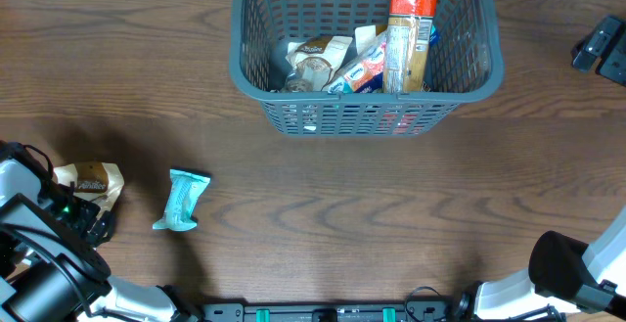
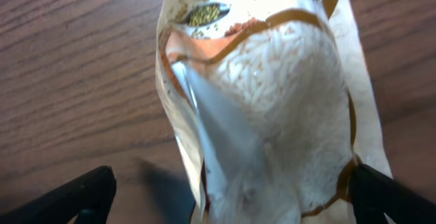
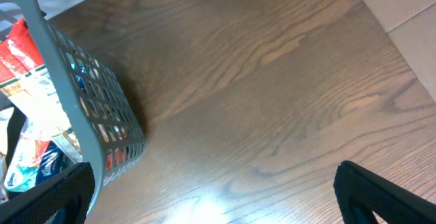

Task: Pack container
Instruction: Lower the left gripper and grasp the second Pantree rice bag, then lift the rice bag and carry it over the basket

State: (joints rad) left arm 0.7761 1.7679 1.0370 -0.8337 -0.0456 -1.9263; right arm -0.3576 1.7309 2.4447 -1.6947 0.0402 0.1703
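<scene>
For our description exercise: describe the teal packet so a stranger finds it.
Find the grey basket at the far edge. On the near tabletop lie two packets. The teal packet lies alone; the cream packet sits at the left gripper.

No text can be read with certainty; the tan packet (image 1: 95, 179) at lower left of the overhead view bears a white script word, too small to make out. Print on the tall packet (image 1: 409, 43) in the container (image 1: 364, 116) is equally blurred.
</scene>
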